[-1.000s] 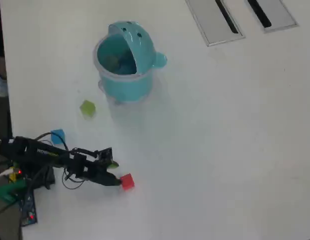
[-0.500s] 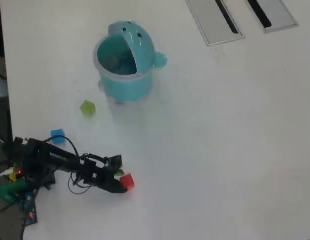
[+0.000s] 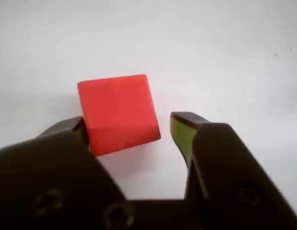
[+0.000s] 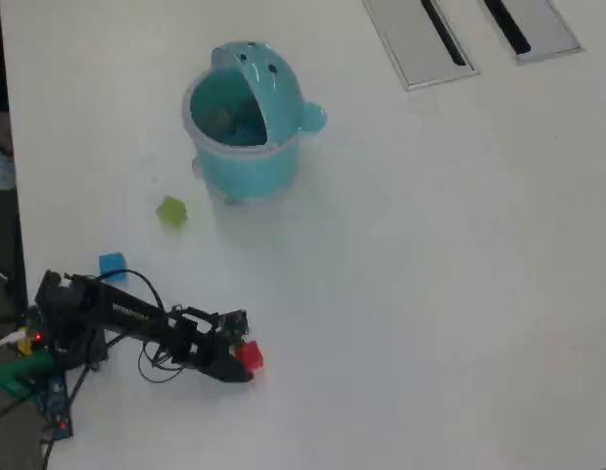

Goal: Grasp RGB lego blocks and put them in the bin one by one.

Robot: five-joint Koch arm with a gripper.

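White table (image 4: 430, 294); red block (image 3: 118, 112) between open gripper (image 3: 134, 132) jaws.

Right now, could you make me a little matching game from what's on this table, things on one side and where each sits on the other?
Things:
1. red block
2. green block
3. blue block
4. bin

Places, in the overhead view:
A. alone on the table, just below-left of the bin
B. between the open gripper jaws
C. top centre, lid tipped up
D. by the arm's base, far left

Pairs: 1-B, 2-A, 3-D, 4-C
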